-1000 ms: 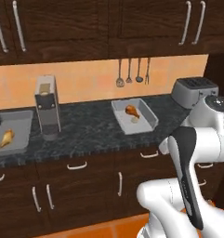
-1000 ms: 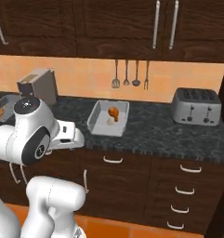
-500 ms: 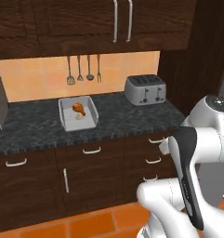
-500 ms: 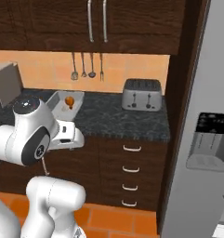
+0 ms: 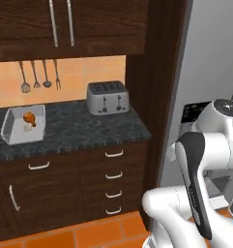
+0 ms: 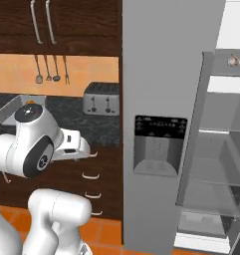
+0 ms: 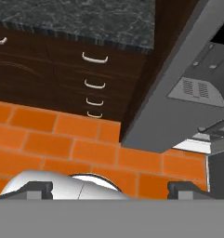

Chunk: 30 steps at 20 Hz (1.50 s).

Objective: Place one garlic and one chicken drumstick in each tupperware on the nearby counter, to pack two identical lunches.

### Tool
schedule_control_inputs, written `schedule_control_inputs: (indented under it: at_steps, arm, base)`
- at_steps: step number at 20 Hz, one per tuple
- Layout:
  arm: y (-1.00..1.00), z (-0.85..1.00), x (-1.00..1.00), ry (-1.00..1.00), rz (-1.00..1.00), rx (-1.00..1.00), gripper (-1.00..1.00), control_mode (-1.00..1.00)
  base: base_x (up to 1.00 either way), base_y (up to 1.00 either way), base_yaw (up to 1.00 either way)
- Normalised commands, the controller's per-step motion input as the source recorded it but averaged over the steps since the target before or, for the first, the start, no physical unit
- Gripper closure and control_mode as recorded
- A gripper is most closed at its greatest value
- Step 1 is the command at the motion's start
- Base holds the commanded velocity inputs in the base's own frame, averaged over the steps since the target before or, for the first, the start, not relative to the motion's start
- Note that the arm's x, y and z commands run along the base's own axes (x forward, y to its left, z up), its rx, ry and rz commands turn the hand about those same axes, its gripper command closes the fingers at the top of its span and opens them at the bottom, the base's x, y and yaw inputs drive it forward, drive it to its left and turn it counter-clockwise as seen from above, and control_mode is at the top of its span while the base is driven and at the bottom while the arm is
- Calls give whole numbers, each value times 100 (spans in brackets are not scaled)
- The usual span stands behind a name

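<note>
Nearest: gripper (image 7: pixel 111 187), seen from the hand view pointing down at the orange tiled floor (image 7: pixel 53 144). Its two dark fingertips (image 7: pixel 36 188) stand far apart with nothing between them; jaws wide open, empty. Carried low and idle, probably because the base is between stations, not at work on anything.

Next: drawers (image 5: pixel 113 174) with curved silver handles, dark brown, under the counter (image 5: pixel 84 127), a black marbled worktop.

On the counter, left part: tupperware (image 5: pixel 14 135), a shallow grey box. Inside it lie a chicken drumstick (image 5: pixel 30 118), golden-orange, and just below it a small pale lump, likely a garlic (image 5: pixel 27 128), too small to be sure. Judged: this box looks packed already.

On the counter, right of the box and well apart from it: toaster (image 5: pixel 107 97), silver, slotted, against the wall.

Behind, on the orange backsplash: hanging utensils (image 5: pixel 39 77), and above them upper cabinets (image 5: pixel 65 24) with long handles.

Right side: fridge (image 6: pixel 166 124), grey, tall, with a dispenser panel; its door (image 6: pixel 211 149) stands open, showing shelves. A small pale round object (image 6: pixel 234 61) sits high inside, possibly another garlic; cannot tell. Judged: the open fridge is the likely source for remaining items.
</note>
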Motion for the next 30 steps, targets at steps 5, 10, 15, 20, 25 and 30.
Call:
schedule_control_inputs:
  at_steps: [5,10,15,20,25,30]
  arm:
    - [0,0,0,0,0,0,-100,100]
    - [0,0,0,0,0,0,-100,100]
    - [0,0,0,0,0,0,-100,100]
    - [0,0,0,0,0,0,-100,100]
    - [0,0,0,0,0,0,-100,100]
    - [0,0,0,0,0,0,-100,100]
  base:
    - [-4,-99,1]
    - [-4,-99,0]
    - [2,-88,0]
    - [57,-21,8]
    - [59,-39,12]
    - [37,-63,7]
